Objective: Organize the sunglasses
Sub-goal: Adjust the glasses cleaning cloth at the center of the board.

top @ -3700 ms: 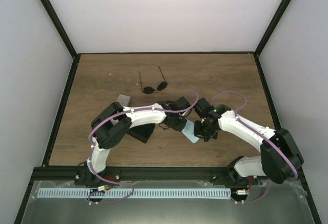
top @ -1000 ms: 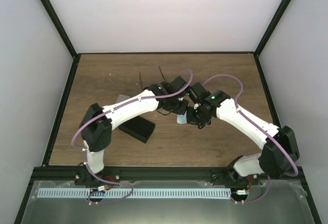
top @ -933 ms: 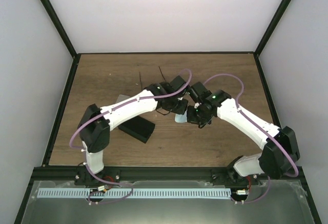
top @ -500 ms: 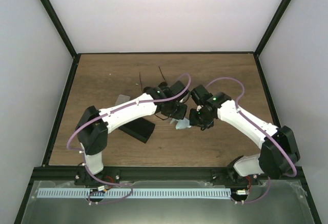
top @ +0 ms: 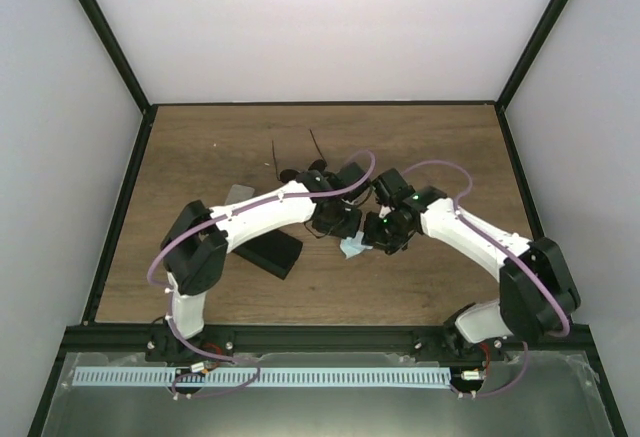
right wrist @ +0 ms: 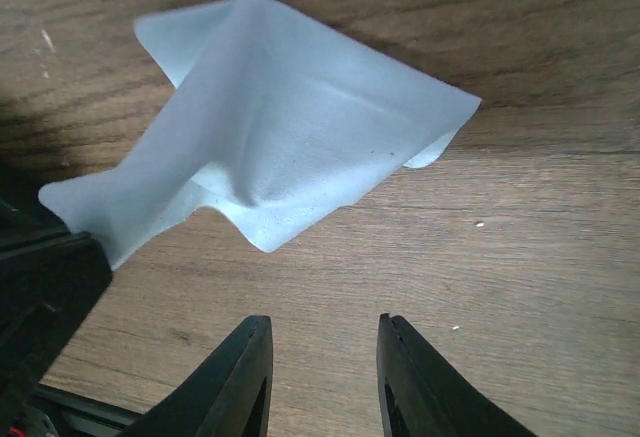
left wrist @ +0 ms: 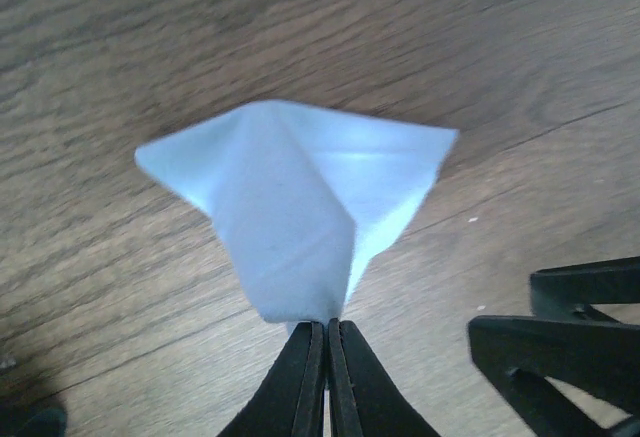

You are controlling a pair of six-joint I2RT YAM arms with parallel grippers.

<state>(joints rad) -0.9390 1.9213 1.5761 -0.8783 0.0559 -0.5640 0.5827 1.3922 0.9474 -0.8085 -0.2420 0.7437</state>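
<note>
Since a second ago my right claw (right wrist: pixel 322 325) has let go of the light blue cloth (right wrist: pixel 290 127); its jaws stand apart, empty, just near of it. My left claw (left wrist: pixel 326 327) is clamped on one cloth corner. Farther back, the sunglasses (top: pixel 275 155) lie on the worktop (top: pixel 450 157), partly hidden behind my left arm.

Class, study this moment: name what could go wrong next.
The left gripper pinches only a tip of the blue cloth, so it may slip out. The open right gripper hangs right beside it; the two could clash. The sunglasses lie close behind the left arm and might get knocked.
</note>
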